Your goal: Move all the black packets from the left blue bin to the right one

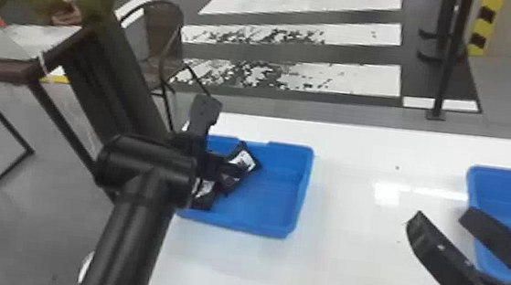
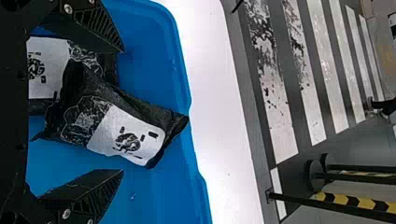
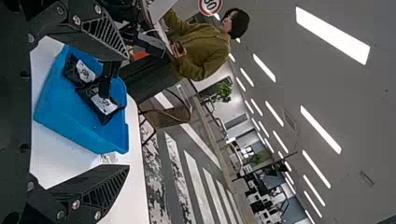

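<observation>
Left end effector (image 2: pixel 123 110): released
Right end effector (image 3: pixel 128 112): released
Bin (image 1: pixel 277 202), counter's (image 1: pixel 346 265) left edge: picking step; we should clamp one packet (image 2: pixel 126 135)

I can read no words here. In my left wrist view, two black packets (image 2: pixel 81 86) each wear a white label (image 2: pixel 105 135) with a round dark emblem and small marks, illegible to me. In my right wrist view, a round, red-ringed sign (image 3: pixel 210 5) bears dark digits, perhaps two, cropped at the edge.
</observation>
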You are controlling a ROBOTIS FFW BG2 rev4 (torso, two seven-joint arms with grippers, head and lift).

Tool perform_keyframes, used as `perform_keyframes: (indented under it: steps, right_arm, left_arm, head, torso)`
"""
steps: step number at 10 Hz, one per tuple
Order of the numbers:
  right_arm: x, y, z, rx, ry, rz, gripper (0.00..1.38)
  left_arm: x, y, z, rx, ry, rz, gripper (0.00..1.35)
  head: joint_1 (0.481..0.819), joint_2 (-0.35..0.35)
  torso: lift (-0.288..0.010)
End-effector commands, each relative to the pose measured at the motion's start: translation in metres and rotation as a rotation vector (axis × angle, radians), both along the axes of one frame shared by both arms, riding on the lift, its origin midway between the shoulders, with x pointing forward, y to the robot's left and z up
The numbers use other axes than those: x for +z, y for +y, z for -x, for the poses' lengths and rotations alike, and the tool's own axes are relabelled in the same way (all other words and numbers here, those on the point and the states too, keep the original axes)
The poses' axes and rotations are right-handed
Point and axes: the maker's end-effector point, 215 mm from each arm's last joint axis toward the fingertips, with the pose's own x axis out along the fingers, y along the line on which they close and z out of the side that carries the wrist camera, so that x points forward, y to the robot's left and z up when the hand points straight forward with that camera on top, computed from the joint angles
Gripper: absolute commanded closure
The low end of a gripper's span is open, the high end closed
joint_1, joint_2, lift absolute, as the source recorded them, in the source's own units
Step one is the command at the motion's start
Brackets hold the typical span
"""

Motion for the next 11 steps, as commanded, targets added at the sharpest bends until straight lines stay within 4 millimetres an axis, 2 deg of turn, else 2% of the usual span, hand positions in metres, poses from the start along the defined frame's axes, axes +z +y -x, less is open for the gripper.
perform_keyframes:
  steps: [1, 2, 3, 5, 7, 8, 9, 10, 11]
  right_arm:
    - [0.001, 0.0, -0.001, 0.002, -0.002, -0.004, 0.21]
    - [0.0, 0.001, -0.001, 0.003, 0.001, -0.008, 0.21]
    - [0.001, 0.001, -0.001, 0.004, 0.002, -0.011, 0.21]
    - [0.001, 0.001, 0.0, 0.006, 0.006, -0.019, 0.21]
    - [-0.001, 0.002, 0.0, 0.007, 0.011, -0.024, 0.21]
    - [-0.001, 0.002, 0.0, 0.008, 0.012, -0.028, 0.21]
    - [-0.001, 0.001, 0.001, 0.007, 0.015, -0.03, 0.21]
    - [0.001, 0.002, 0.001, 0.011, 0.01, -0.031, 0.21]
    - [0.005, 0.003, -0.002, 0.013, -0.001, -0.033, 0.21]
  left_arm:
    - [-0.01, 0.003, -0.003, 0.003, 0.033, -0.02, 0.12]
    - [-0.017, 0.003, -0.008, 0.001, 0.052, -0.023, 0.16]
    - [-0.023, 0.002, -0.007, 0.001, 0.064, -0.015, 0.26]
    - [-0.029, -0.004, -0.007, -0.01, 0.056, 0.011, 0.77]
    - [-0.027, -0.014, -0.012, -0.038, 0.031, 0.016, 0.82]
    - [-0.033, -0.015, -0.007, -0.042, 0.034, 0.018, 1.26]
    - [-0.038, -0.017, -0.004, -0.042, 0.024, 0.043, 1.17]
    - [-0.035, -0.02, 0.003, -0.046, 0.007, 0.07, 1.19]
    - [-0.019, -0.021, 0.011, -0.05, -0.04, 0.096, 1.19]
  head:
    - [0.695, 0.35]
    - [0.695, 0.35]
    - [0.695, 0.35]
    - [0.695, 0.35]
    - [0.695, 0.346]
    - [0.695, 0.34]
    - [0.695, 0.337]
    - [0.695, 0.339]
    - [0.695, 0.337]
  torso:
    - [-0.14]
    - [-0.14]
    - [-0.14]
    - [-0.14]
    - [-0.14]
    - [-0.14]
    - [-0.14]
    - [-0.14]
    - [-0.14]
